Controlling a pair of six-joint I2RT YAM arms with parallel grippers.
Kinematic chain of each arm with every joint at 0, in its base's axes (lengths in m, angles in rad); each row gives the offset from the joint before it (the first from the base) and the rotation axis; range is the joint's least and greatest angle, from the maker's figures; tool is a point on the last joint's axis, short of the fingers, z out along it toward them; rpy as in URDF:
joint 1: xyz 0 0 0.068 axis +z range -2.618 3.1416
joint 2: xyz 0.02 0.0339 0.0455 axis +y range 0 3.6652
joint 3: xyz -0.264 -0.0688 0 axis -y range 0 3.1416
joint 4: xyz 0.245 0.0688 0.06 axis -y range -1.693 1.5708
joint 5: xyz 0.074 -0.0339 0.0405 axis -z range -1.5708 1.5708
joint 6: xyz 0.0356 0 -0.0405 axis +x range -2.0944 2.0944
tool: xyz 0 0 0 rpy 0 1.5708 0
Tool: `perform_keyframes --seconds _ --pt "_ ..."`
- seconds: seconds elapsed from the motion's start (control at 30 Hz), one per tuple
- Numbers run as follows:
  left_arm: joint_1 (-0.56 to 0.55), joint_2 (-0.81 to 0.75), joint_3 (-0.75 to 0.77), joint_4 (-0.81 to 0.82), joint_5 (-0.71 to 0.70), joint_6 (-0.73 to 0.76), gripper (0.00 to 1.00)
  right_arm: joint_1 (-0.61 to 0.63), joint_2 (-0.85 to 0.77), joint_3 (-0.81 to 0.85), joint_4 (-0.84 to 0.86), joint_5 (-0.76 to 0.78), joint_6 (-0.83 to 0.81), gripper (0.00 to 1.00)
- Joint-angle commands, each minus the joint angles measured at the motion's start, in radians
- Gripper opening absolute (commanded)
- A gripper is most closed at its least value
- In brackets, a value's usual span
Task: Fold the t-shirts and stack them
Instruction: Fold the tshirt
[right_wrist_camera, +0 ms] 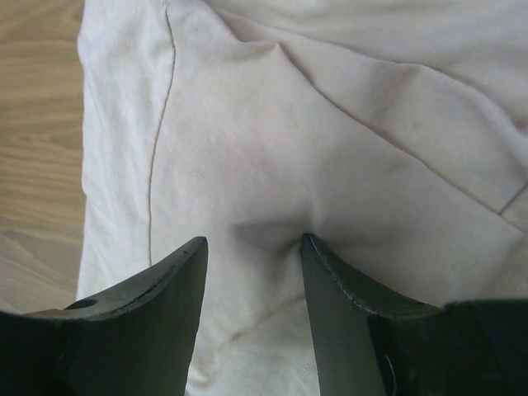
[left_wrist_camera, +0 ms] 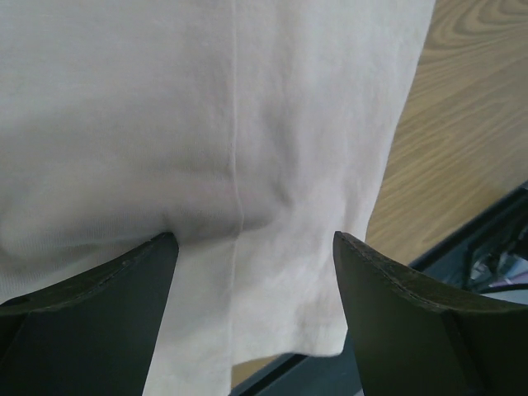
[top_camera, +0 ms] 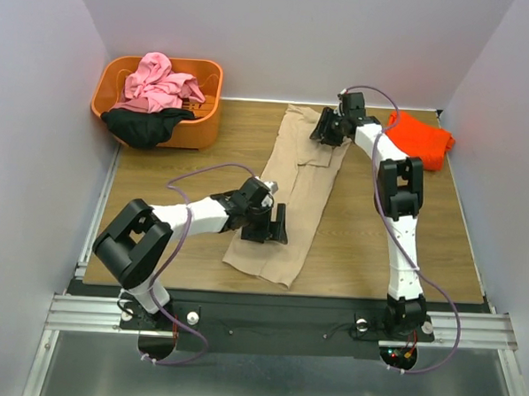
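A tan t-shirt [top_camera: 291,199] lies on the wooden table [top_camera: 364,250] as a long narrow strip, running from the far middle toward the near edge. My left gripper [top_camera: 268,223] stands wide open over its near part, both fingertips resting on the cloth [left_wrist_camera: 206,124] close to the hem. My right gripper [top_camera: 328,130] is at the far end, open about halfway, with its tips pressed into the cloth [right_wrist_camera: 330,124]; a small wrinkle sits at the right fingertip [right_wrist_camera: 309,247]. A folded orange-red t-shirt [top_camera: 420,138] lies at the back right. Pink [top_camera: 160,82] and black [top_camera: 144,125] t-shirts sit in the basket.
The orange plastic basket [top_camera: 207,115] stands at the back left corner, the black shirt hanging over its front rim. Grey walls close in the table on three sides. A black rail [top_camera: 286,301] runs along the near edge by the arm bases.
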Motion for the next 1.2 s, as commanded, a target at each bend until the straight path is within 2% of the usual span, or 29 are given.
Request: perform_keyframes --seconds 0.0,0.17,0.3,0.47,0.6,0.77,0.97,1.03,1.17 --pt "-0.041 0.069 0.087 -0.078 0.114 -0.009 0.89 0.022 0.158 0.076 -0.053 -0.025 0.054 0.56" --pt "-0.054 0.125 0.225 -0.116 0.104 0.031 0.89 0.025 0.238 0.265 -0.050 -0.104 0.069 0.57" --pt "-0.055 0.143 0.389 -0.147 0.091 0.038 0.89 0.025 0.227 0.322 -0.041 -0.131 0.063 0.61" --pt "-0.051 0.133 0.530 -0.254 -0.007 0.081 0.89 0.023 0.102 0.287 -0.015 -0.124 0.010 0.69" --pt "-0.040 0.077 0.543 -0.274 -0.069 0.103 0.89 0.025 -0.022 0.244 -0.010 -0.131 -0.026 0.72" --pt "-0.009 -0.001 0.446 -0.253 -0.161 0.123 0.91 0.025 -0.216 0.095 -0.010 -0.121 -0.055 0.74" --pt "-0.011 -0.009 0.330 -0.201 -0.117 0.176 0.91 0.028 -0.452 -0.271 -0.009 -0.125 -0.070 0.74" --pt "-0.011 -0.001 0.302 -0.192 -0.116 0.196 0.91 0.029 -0.478 -0.377 -0.009 -0.125 -0.073 0.73" --pt "-0.011 0.027 0.276 -0.178 -0.118 0.226 0.91 0.043 -0.514 -0.483 0.004 -0.118 -0.088 0.73"
